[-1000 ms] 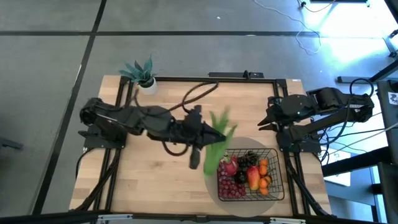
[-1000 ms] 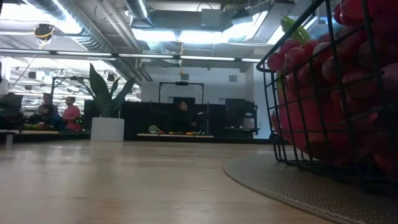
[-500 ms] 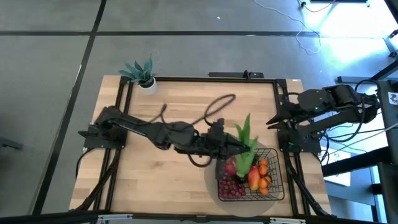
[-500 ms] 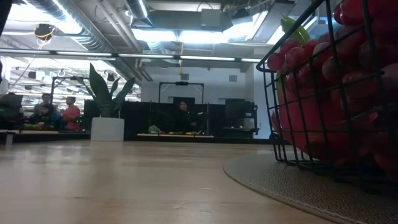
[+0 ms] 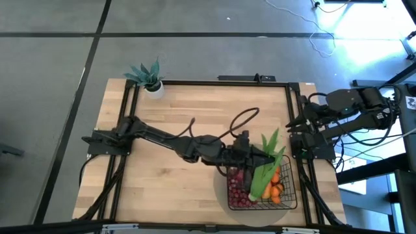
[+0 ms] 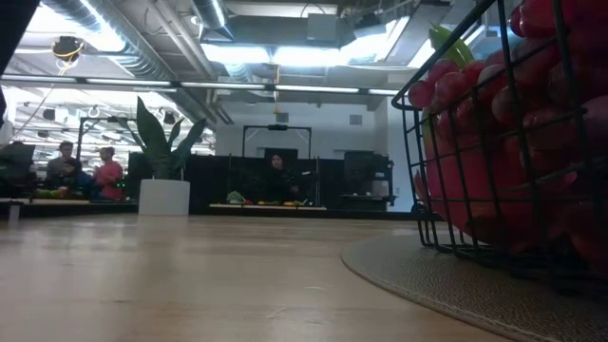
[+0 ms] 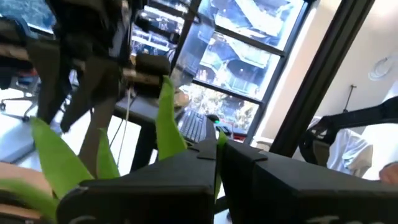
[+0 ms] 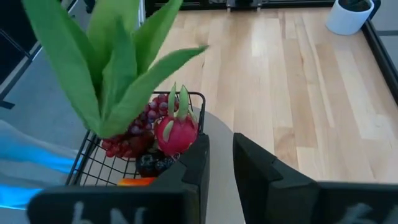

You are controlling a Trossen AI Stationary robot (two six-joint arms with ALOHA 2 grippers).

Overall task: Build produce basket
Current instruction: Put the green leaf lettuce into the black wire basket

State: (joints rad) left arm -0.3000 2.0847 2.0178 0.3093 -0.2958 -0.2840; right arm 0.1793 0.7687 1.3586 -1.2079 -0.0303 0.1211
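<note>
The left gripper (image 5: 255,156), clamped on the long green leafy stalk (image 5: 266,166), has carried it from frame centre to over the black wire-mesh basket (image 5: 291,195) at lower right; release remains. The right gripper (image 5: 290,125), nearly closed and empty, waits at right.

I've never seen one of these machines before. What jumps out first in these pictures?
The long green leafy stalk catches the eye first: the left gripper, shut on it, holds it over the black wire basket near the table's right front. Under it the basket is already packed with bright fruit, a pink dragon fruit and red grapes among them. The right gripper waits at the table's right edge.
</note>
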